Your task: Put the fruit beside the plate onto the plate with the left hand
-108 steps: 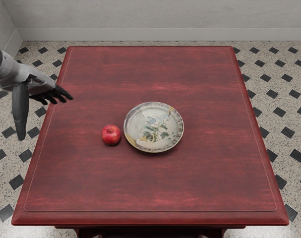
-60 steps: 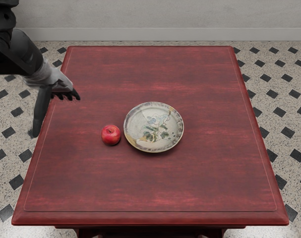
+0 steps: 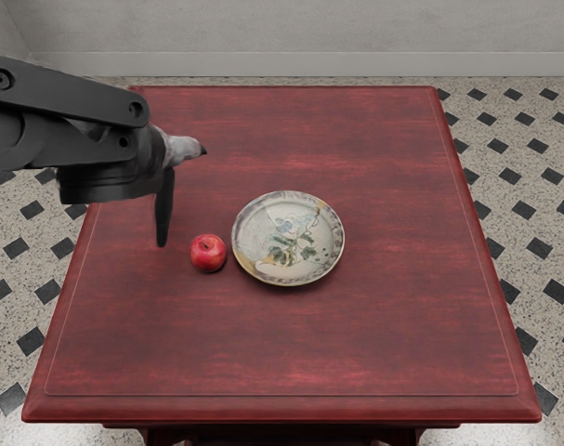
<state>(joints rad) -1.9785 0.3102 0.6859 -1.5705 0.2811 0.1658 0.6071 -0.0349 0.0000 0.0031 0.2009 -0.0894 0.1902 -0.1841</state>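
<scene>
In the head view, the only one given, the task has hardly begun. The apple (image 3: 208,253) sits on the desk (image 3: 374,139) just beside the left rim of the plate (image 3: 333,223), close to touching it but not on it, and the plate carries nothing. The left arm comes in from the picture's left edge across the desk's left border. The left hand (image 3: 177,150) hangs in the air above and to the left of the apple, clear of both apple and plate. The bulk of the forearm covers most of the hand, so I cannot tell whether it is spread or closed. It holds nothing, since the only fruit lies untouched on the desk. The right arm does not show. By my judgement the reach is under way and everything else is left: bringing the hand down over the apple, closing on it, lifting it, carrying it the short way right over the rim, and setting it down on the plate.
</scene>
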